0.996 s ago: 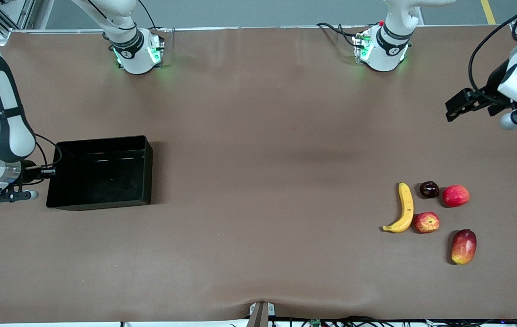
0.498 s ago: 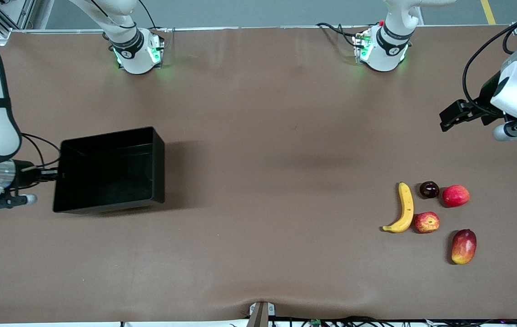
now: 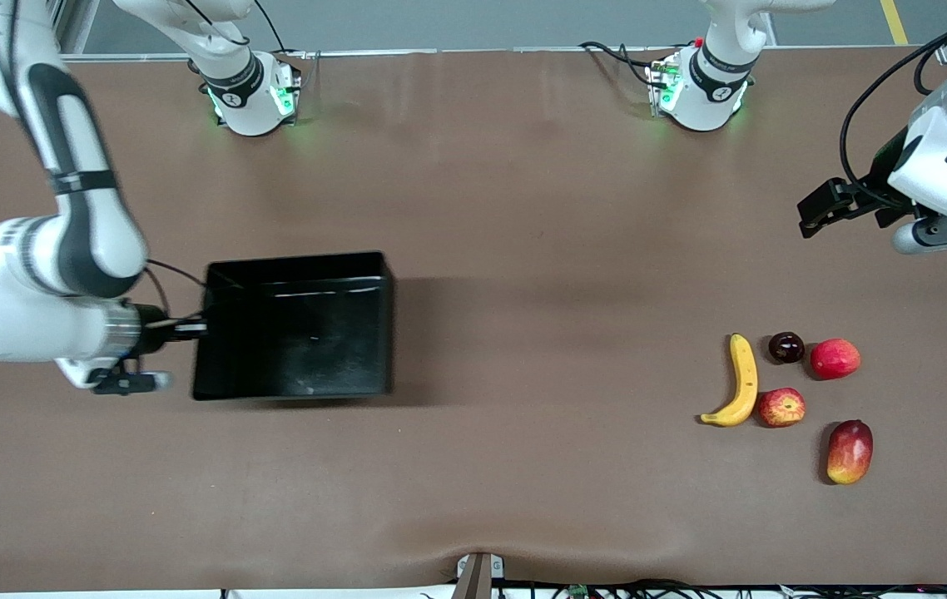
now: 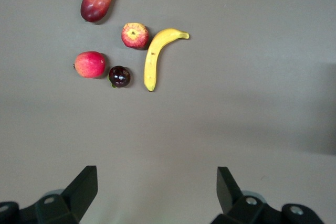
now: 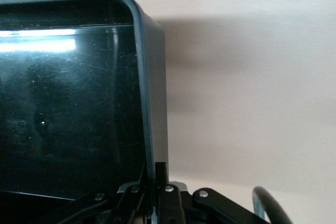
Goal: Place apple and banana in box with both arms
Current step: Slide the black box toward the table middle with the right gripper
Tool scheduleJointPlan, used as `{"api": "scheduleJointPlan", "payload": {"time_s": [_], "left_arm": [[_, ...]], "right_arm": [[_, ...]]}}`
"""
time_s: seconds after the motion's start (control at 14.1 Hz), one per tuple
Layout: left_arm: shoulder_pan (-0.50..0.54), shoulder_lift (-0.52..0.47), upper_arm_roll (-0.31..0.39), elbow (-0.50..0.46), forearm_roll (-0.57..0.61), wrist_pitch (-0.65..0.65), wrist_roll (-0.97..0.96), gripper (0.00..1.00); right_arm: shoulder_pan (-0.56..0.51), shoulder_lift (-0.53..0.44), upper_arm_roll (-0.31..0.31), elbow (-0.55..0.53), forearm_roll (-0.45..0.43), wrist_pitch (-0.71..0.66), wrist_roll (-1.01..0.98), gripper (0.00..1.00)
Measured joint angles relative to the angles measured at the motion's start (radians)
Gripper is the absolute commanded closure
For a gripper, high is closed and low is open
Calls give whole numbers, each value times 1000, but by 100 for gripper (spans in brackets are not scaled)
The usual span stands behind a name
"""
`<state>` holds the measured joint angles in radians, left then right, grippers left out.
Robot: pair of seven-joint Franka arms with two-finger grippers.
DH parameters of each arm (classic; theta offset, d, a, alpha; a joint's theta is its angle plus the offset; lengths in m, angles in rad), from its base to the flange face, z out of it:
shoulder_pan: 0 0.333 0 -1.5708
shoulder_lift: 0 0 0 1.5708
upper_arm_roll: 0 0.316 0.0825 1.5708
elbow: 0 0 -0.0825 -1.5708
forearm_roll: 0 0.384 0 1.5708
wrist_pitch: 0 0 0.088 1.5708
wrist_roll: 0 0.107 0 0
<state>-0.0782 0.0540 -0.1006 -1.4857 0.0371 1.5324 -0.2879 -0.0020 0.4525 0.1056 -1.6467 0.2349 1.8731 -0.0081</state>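
The right claw (image 3: pixel 195 327) pinches the wall of the shallow black rectangular plastic box (image 3: pixel 295 326) at the end toward the right arm; in the right wrist view its fingers (image 5: pixel 160 192) sit pressed on either side of that thin wall (image 5: pixel 149 103). The box casts a wide shadow on the brown surface (image 3: pixel 473 466) (whether its base touches, I cannot tell), and it is empty inside.

The left claw (image 3: pixel 810 218) hangs spread wide over the surface toward the left arm's end, its two black fingers (image 4: pixel 79 190) well apart in the left wrist view with nothing between them.

In the front view, at about 6 o'clock from that claw, lies the fruit cluster. The curved yellow banana (image 3: pixel 740 383) lies with its dark tip nearest the front camera. Touching or just beside it, at its 4 o'clock, sits the small round red apple streaked with yellow (image 3: pixel 780 407). A small dark round fruit (image 3: pixel 786 347) and a plain pinkish-red round fruit (image 3: pixel 835 358) lie at the apple's 12 and 1 o'clock. An elongated red-yellow mango (image 3: pixel 849 451) rests at its 4 o'clock.
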Motion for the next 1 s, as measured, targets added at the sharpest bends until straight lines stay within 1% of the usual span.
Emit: {"api": "scheduleJointPlan", "payload": {"time_s": [0.14, 0.28, 0.5, 0.78, 1.0], "left_arm": [[-6, 7, -5, 0, 0, 29, 0, 0], [-18, 16, -11, 0, 0, 53, 0, 0], [-27, 25, -14, -1, 0, 58, 2, 0], [-28, 29, -28, -4, 0, 58, 4, 0], [-28, 34, -29, -4, 0, 58, 4, 0]], "right_arm": [[96, 6, 1, 30, 2, 24, 104, 100], [190, 23, 1, 38, 3, 106, 216, 100], [307, 82, 0, 58, 3, 183, 343, 100], [399, 198, -1, 162, 3, 200, 401, 100], [470, 259, -2, 190, 3, 301, 522, 100]]}}
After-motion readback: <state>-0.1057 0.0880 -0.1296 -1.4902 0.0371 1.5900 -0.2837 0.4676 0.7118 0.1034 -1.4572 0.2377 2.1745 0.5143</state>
